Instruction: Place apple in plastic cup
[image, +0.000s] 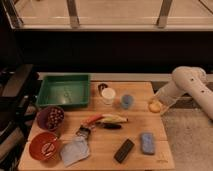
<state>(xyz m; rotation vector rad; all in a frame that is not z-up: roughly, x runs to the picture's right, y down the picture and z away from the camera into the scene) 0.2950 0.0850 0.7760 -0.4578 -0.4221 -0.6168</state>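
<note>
Nearest edge of the wooden table (100, 150): a dark rectangular block (124, 150) lying at a slant, a blue sponge-like pad (147, 142) just to its right, a grey-blue cloth (75, 150) and a red bowl (44, 146) at the left corner.

Middle band: a dark bowl (50, 118) holding reddish-brown pieces on the left; an elongated yellow item (114, 118) with a red-handled tool (90, 121) beside it near centre.

Right edge, mid-depth: the apple (155, 106), small, round, yellow-orange, with a paler highlight on top. It sits at the tip of the white arm (192, 85), where the gripper (156, 105) is; grip cannot be told, nor whether the fruit touches the table.

Further back: the plastic cup (127, 101), short, translucent blue-grey, upright, empty as far as visible, standing left of the apple and apart from it. A white cup (108, 95) is just left of it, a small dark round item (102, 87) behind that. A green tray (64, 91) fills the far left.
</note>
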